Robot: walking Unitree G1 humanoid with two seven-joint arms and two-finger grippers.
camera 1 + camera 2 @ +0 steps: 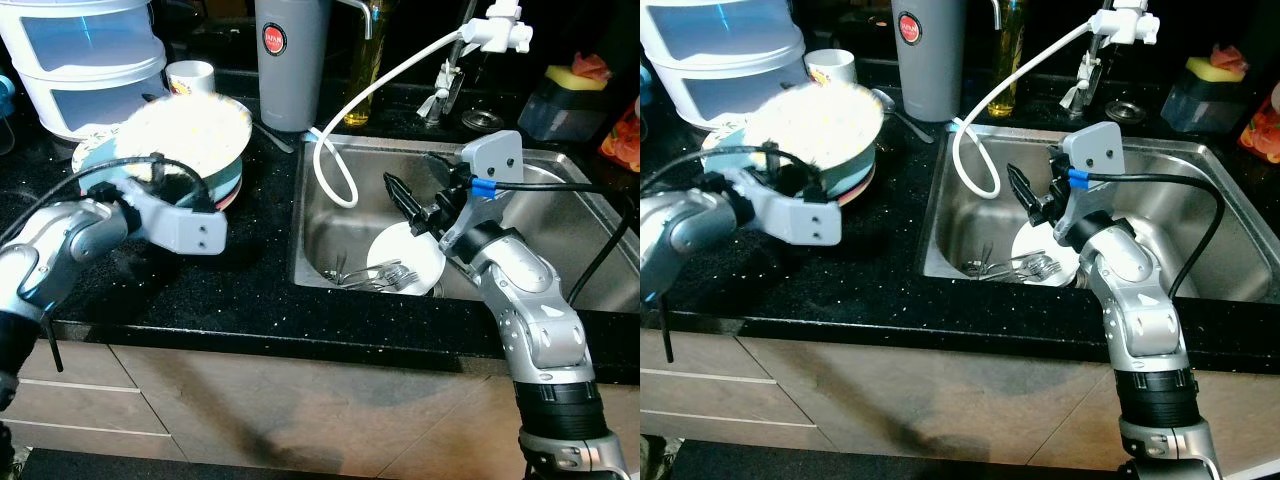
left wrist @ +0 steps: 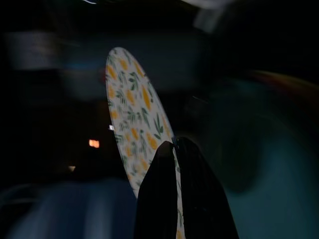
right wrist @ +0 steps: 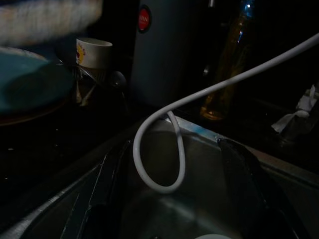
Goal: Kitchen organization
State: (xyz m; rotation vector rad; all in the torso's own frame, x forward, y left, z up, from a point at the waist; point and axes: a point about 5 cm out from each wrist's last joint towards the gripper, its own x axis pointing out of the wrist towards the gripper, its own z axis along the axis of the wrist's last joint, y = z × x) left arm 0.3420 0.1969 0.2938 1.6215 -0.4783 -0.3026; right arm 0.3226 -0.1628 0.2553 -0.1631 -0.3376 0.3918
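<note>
One floral plate (image 2: 134, 124), pinched edge-on by the left tool (image 2: 174, 149), hangs over the tabletop's plate stack (image 1: 225, 190); the right tool (image 1: 410, 205), fingers spread, hovers over the sink (image 1: 560, 250).

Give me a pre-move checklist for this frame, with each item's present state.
1. Left gripper shut on the floral-patterned plate: ok.
2. Plate lifted off the stack of dishes on the black counter: ok.
3. Right gripper open above the steel sink: ok.
4. White hose looping into the sink near the right gripper, snag risk: not ok.
5. White plate and forks in the sink within reach: cannot tell.
</note>
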